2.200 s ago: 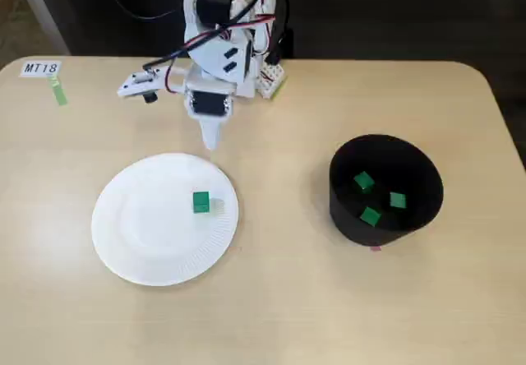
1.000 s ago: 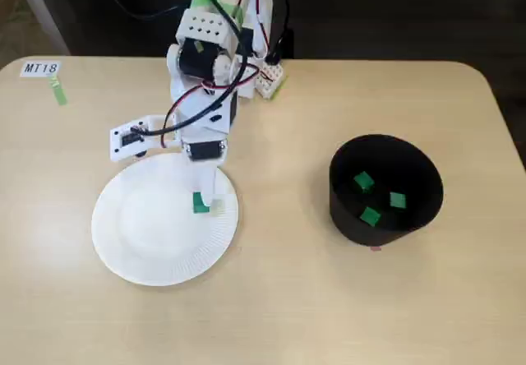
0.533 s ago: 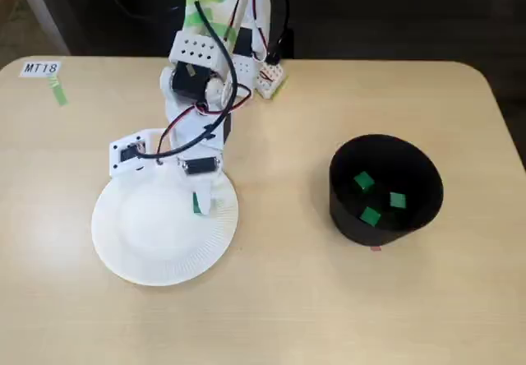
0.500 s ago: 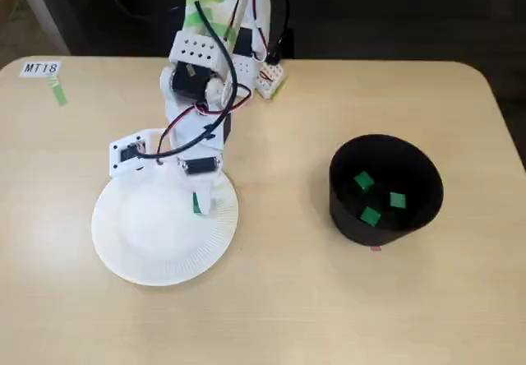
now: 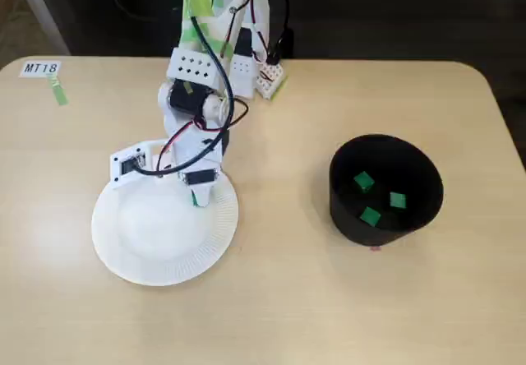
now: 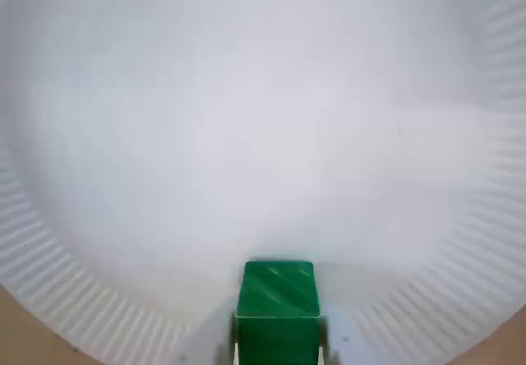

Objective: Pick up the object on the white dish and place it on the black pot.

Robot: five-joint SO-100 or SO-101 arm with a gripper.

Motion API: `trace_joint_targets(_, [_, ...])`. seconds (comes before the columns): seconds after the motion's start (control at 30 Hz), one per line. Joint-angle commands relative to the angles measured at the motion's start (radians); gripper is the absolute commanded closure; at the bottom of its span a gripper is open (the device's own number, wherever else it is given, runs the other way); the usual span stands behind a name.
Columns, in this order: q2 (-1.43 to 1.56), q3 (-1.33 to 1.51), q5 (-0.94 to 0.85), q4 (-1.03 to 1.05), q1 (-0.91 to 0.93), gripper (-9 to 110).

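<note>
One tiny bright green square block (image 6: 277,309) is sitting at the bottom edge of the wrist view, squeezed between the two pale tips of the white pincer (image 6: 278,344), which is closing on it from both sides. The block is resting on the large round white paper plate (image 6: 246,135) with a finely ribbed rim, near the rim. In the fixed view the pincer (image 5: 200,197) is reaching down onto the plate's (image 5: 148,242) right part, hiding most of the block (image 5: 196,199). Well apart, farther right on the tan counter (image 5: 271,299), the round matte black pot (image 5: 385,191) is holding three green blocks (image 5: 370,215).
</note>
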Motion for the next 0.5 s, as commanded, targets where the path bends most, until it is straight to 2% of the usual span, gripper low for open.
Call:
trace_joint_targets(0.0, [0.025,-0.054,-0.008,0.012,-0.011,101])
trace_joint_targets(0.2, [0.202,-0.054,0.009,0.028,-0.060,101])
trace_joint_targets(0.47, [0.525,-0.060,0.061,-0.115,-0.253,102])
